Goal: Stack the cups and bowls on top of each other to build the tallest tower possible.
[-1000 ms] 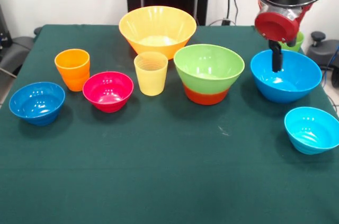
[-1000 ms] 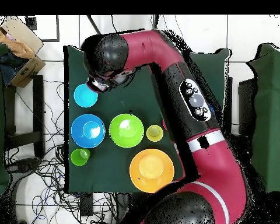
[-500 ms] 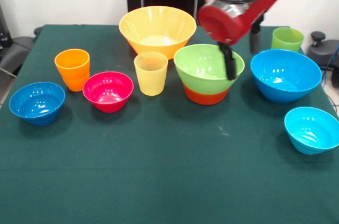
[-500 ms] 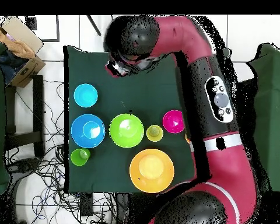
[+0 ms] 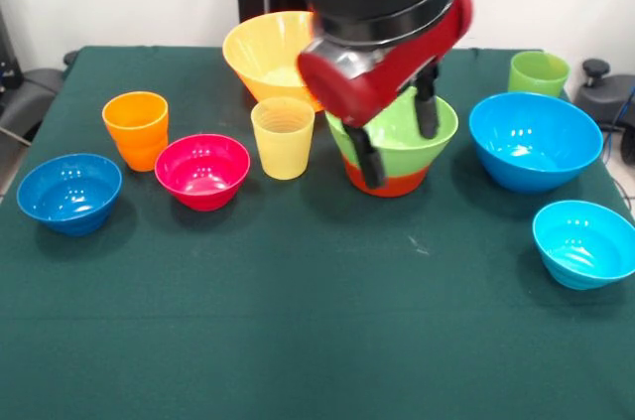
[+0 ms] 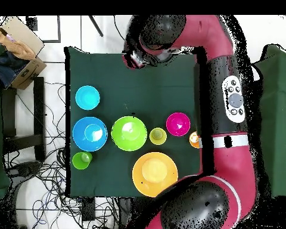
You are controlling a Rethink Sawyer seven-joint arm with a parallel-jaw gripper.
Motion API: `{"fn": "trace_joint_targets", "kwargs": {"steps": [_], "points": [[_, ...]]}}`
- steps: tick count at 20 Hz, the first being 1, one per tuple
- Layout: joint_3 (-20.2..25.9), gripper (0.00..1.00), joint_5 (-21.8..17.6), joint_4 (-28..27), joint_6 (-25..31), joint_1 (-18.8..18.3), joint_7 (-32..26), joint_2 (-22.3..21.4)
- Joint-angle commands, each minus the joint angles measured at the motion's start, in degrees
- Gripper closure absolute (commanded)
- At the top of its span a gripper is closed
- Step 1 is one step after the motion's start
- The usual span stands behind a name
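My gripper point(image 5: 399, 137) hangs open and holds nothing; in the front view it overlaps the light green bowl point(image 5: 402, 154). From overhead the gripper point(image 6: 135, 59) is over bare cloth, apart from every bowl. The light green bowl point(image 6: 129, 133) sits nested in the orange-red bowl point(image 5: 402, 182), a low tower. The pale yellow cup point(image 5: 283, 137) stands on the cloth just left of it. The orange cup point(image 5: 136, 129) is at the left and the light green cup point(image 5: 538, 72) at the back right.
The big yellow-orange bowl point(image 5: 268, 53) stands behind the pale yellow cup. The magenta bowl point(image 5: 202, 170) and small dark blue bowl point(image 5: 69, 192) are at the left. The big blue bowl point(image 5: 536, 140) and small cyan bowl point(image 5: 585, 241) are at the right. The green tablecloth point(image 5: 298, 321) lies bare in front.
In the front view the arm has swept left, from over the big blue bowl to in front of the light green bowl. No cup or bowl has moved.
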Motion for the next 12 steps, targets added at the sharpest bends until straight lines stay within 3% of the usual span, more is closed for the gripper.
{"fn": "trace_joint_targets", "kwargs": {"steps": [1,5,12], "points": [[-1.66,0.0,-5.9,-5.74,8.24,-2.01,-30.22,3.51],[-1.8,0.0,-8.34,-6.88,10.26,-3.15,-39.25,3.73],[-1.07,0.0,-9.29,-11.57,12.51,-3.59,-46.05,5.84]]}}
